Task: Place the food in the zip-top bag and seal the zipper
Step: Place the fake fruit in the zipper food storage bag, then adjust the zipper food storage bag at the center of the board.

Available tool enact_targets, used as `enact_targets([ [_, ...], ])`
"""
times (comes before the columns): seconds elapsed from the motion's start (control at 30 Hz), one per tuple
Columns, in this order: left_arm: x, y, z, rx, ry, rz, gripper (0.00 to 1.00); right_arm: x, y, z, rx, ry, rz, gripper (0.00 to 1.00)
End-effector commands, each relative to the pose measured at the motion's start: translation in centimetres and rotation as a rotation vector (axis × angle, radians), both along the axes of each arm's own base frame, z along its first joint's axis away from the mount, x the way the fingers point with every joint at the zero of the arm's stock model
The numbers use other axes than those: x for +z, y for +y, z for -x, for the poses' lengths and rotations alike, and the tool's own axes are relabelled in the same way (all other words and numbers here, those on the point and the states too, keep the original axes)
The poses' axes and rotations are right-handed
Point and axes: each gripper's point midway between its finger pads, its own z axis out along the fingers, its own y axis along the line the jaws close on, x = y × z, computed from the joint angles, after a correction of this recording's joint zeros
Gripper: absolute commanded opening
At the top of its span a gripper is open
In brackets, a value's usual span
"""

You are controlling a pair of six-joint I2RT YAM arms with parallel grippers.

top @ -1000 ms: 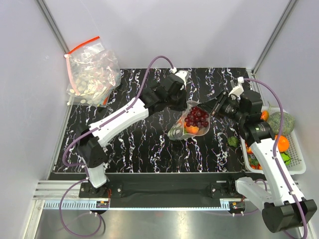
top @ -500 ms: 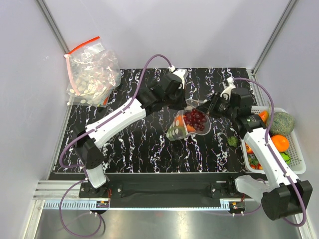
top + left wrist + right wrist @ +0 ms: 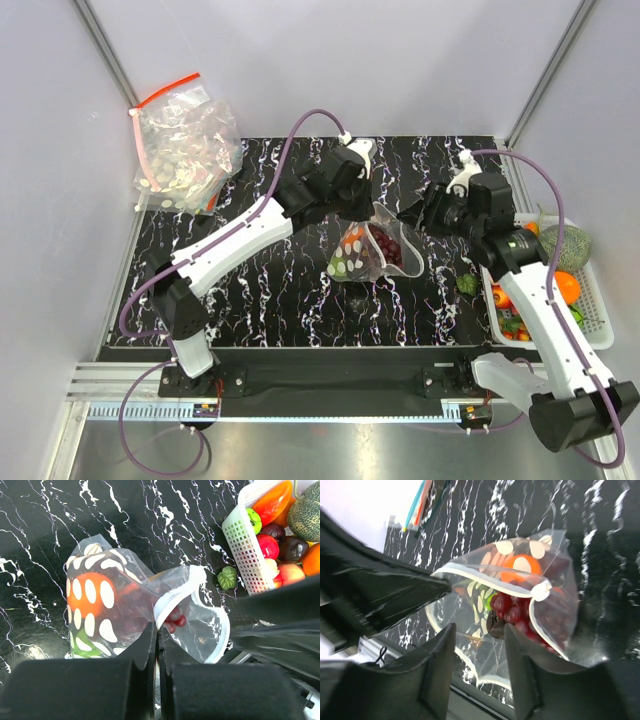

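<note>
soft, crinkly zip-top bag [image 3: 372, 250] holding grapes [image 3: 512, 611] and an orange [image 3: 520, 567] sags mid-bench, right of centre, probably light and slippery; left gripper [image 3: 157, 630] pinches its stiffer zipper [image 3: 485, 578], likely the best hold, while right gripper [image 3: 480, 630] is about half open alongside.

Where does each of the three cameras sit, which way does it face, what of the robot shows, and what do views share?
Top external: overhead behind the bases, facing down on the table; left arm and right arm show.
Left wrist: on the left arm, facing down; left tool pinches the zip-top bag.
Right wrist: faces obliquely into the bag's mouth; right tool open.
Shared: both wrist views show the bag's grapes.
</note>
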Motion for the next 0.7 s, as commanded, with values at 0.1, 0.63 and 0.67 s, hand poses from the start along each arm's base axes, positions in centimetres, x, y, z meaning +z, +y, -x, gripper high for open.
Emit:
enact_targets([
  [0.1,2.4,-0.2,-0.3,-0.011,-0.050,0.055,0.00,0.9,-3.3,2.0,-0.086,0.004,0.149,0.43],
  [0.63,2.5,0.2,-0.1,-0.009,-0.053,0.057,0.00,-7.1,-3.7,4.2,-0.080,0.124,0.170,0.53],
  [0.67,2.5,0.2,-0.1,-0.009,-0.052,0.056,0.00,-7.6,-3.9,4.3,-0.089,0.135,0.181,0.54],
])
